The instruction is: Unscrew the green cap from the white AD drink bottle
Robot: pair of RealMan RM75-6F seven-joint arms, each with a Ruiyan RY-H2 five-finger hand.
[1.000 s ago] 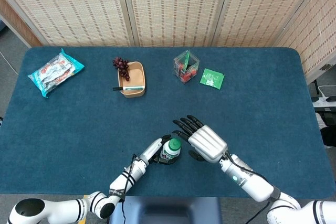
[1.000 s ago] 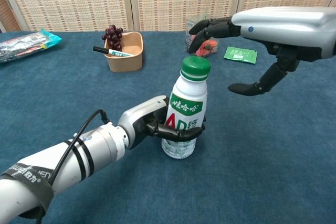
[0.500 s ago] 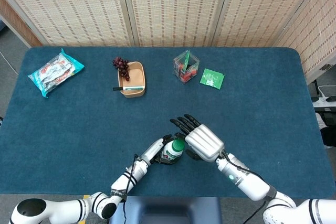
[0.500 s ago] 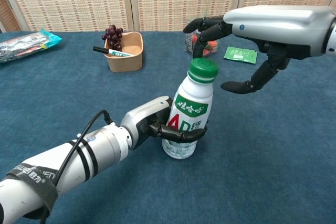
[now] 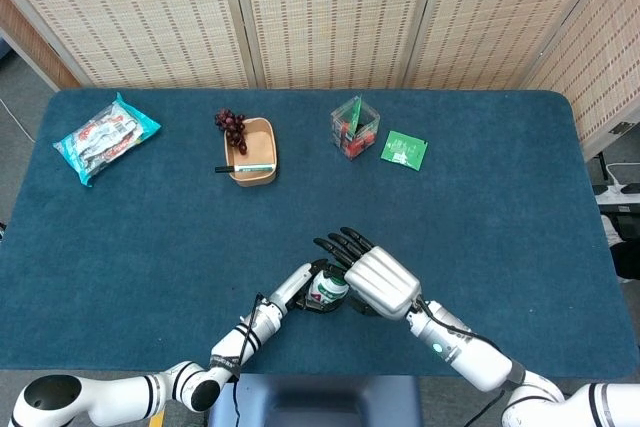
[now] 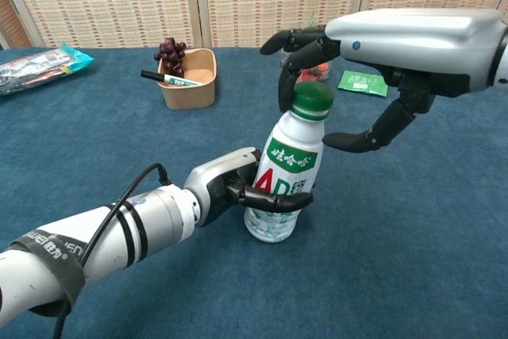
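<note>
The white AD drink bottle (image 6: 284,174) stands on the blue table, leaning slightly right, with its green cap (image 6: 312,98) on. My left hand (image 6: 230,185) grips the bottle's lower body from the left, fingers wrapped around the label. My right hand (image 6: 397,33) hovers over the cap, its fingers (image 6: 291,52) curving down behind and left of it. The thumb (image 6: 359,140) is held apart on the right, and I see no closed grip on the cap. From the head view the right hand (image 5: 378,282) covers part of the cap, with the left hand (image 5: 296,287) beside it.
A wooden bowl (image 5: 255,159) with grapes and a marker sits at the back left. A snack bag (image 5: 105,137) lies far left. A clear box (image 5: 355,127) and a green packet (image 5: 404,149) are at the back right. The table's front edge is just below the bottle.
My right hand has moved left, from beside the bottle to around the cap. The bottle has tipped slightly right in the left hand's grip.
</note>
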